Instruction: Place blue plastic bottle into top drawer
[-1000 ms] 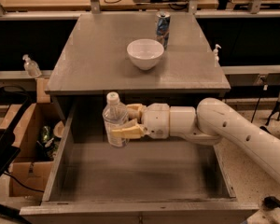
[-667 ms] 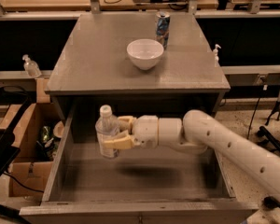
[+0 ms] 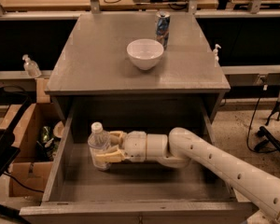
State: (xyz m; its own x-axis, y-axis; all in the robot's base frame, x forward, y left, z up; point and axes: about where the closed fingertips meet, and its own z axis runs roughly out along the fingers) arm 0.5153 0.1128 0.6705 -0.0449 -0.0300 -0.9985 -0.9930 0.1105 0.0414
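The blue plastic bottle (image 3: 98,143) is clear with a white cap and stands upright inside the open top drawer (image 3: 130,185), near its left side. My gripper (image 3: 104,147) reaches in from the right and is shut on the bottle's body, one tan finger in front and one behind. The bottle's base is at or just above the drawer floor; I cannot tell whether it touches. The drawer is pulled out fully below the grey cabinet top (image 3: 98,64).
A white bowl (image 3: 145,53) and a blue-and-white can (image 3: 162,24) stand on the cabinet top. A cardboard box (image 3: 25,143) with clutter sits on the floor to the left. A small pump bottle (image 3: 31,66) stands on the left ledge, another (image 3: 216,51) on the right.
My gripper has carried the bottle left and down, from just below the cabinet's front edge into the drawer's left part.
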